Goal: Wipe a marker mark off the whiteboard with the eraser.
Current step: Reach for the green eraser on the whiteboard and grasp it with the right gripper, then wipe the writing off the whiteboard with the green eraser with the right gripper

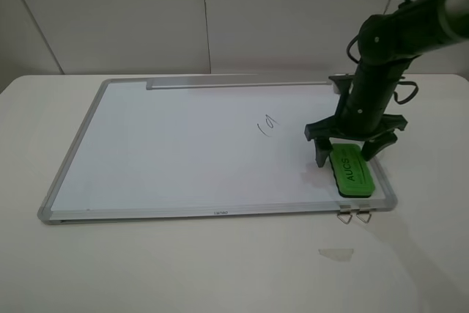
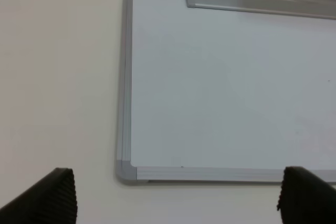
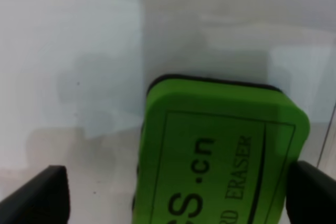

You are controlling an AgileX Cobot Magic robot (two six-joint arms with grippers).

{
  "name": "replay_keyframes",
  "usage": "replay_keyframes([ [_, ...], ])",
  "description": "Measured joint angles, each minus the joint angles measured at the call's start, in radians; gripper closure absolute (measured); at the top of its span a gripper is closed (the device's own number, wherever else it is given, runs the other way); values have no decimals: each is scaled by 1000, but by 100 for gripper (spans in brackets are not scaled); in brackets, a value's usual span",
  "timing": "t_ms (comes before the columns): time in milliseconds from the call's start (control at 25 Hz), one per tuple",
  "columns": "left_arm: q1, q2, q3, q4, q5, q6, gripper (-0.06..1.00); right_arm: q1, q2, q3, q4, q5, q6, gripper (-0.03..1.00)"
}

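**A:** What is the biggest thing in view?

**B:** A white table [image 1: 220, 276]. The whiteboard [image 1: 168, 159] lies flat on it. The board has a silver-grey frame, and a grey tray strip [image 1: 234, 84] runs along its far long edge.

**A:** And the arms?

**B:** The dark right arm [image 1: 396, 34] comes in from the upper right of the high view and points down at the board's near right corner. The right gripper [image 1: 346, 155] is spread wide there. One finger [image 1: 321, 153] stands on either side of the eraser's far end and the jaws are open. The right wrist view shows the right-hand fingertip [image 3: 315, 192] close against the eraser's edge, but I cannot tell if they touch.

**A:** The left gripper?

**B:** The left gripper [image 2: 177, 203] shows only in its own wrist view. It is also wide apart, with nothing between its fingertips. It hangs over bare table just outside a corner of the board.

**A:** Where exactly is the eraser?

**B:** The green eraser [image 1: 350, 172] lies flat on the whiteboard just inside that near right corner. Its black lettering faces up and its dark felt faces down.

**A:** And the marker mark?

**B:** The marker mark [image 1: 268, 125] is a thin black scribble right of the board's middle. It sits well apart from the eraser, to the left of it and further from the camera.

**A:** Anything smaller?

**B:** Two little metal clips [image 1: 354, 216] lie on the table, touching the frame just below the eraser.
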Motion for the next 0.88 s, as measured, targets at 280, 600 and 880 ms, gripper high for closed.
replay_keyframes([
  [280,0,0,0,0,0,0,16,0,43,0,12,17,0,14],
  [600,0,-1,0,0,0,0,16,0,45,0,12,35,0,24],
  [880,0,-1,0,0,0,0,16,0,45,0,13,37,0,38],
])
